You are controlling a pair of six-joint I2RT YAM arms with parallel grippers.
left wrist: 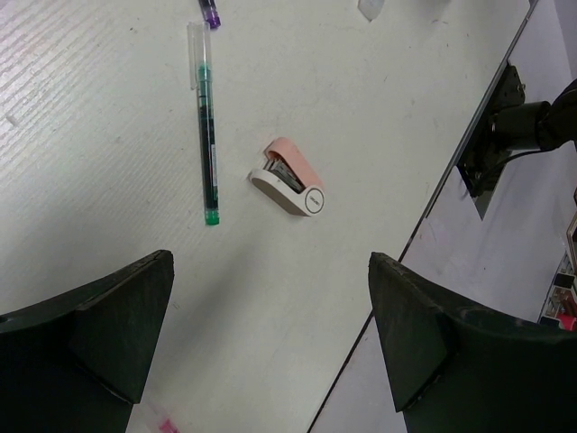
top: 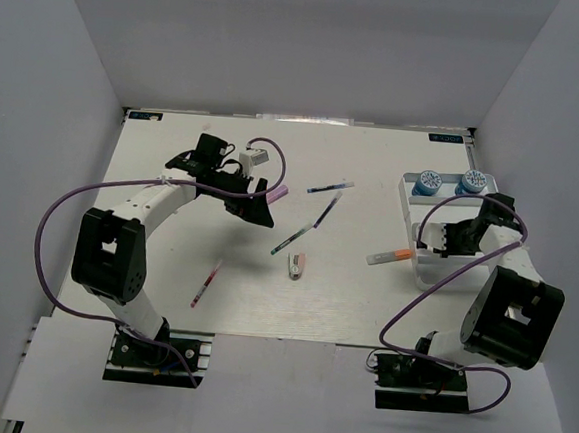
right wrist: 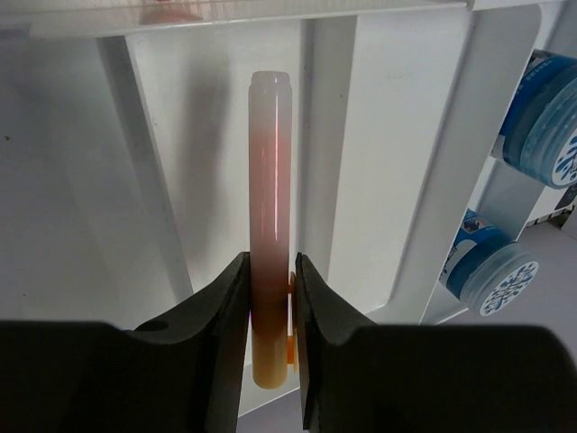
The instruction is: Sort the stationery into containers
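Note:
My right gripper (right wrist: 270, 298) is shut on an orange highlighter (right wrist: 270, 207), gripped near its orange end. Its pale end points out over the white divided tray (right wrist: 433, 198). Seen from the top, another orange highlighter (top: 392, 255) sticks out past the left rim of the tray (top: 423, 280). My left gripper (top: 255, 209) hangs open over the table with nothing between its fingers. Below it lie a green pen (left wrist: 208, 135) and a pink-white stapler (left wrist: 290, 177). A pink-purple highlighter (top: 276, 191) lies beside the left gripper.
Two dark pens (top: 330, 187) (top: 322, 213) lie mid-table and a red pen (top: 205, 283) lies near the left arm. Two blue-capped bottles (top: 429, 181) (top: 473, 181) stand at the tray's far end. The table edge (left wrist: 433, 207) runs close to the right in the left wrist view.

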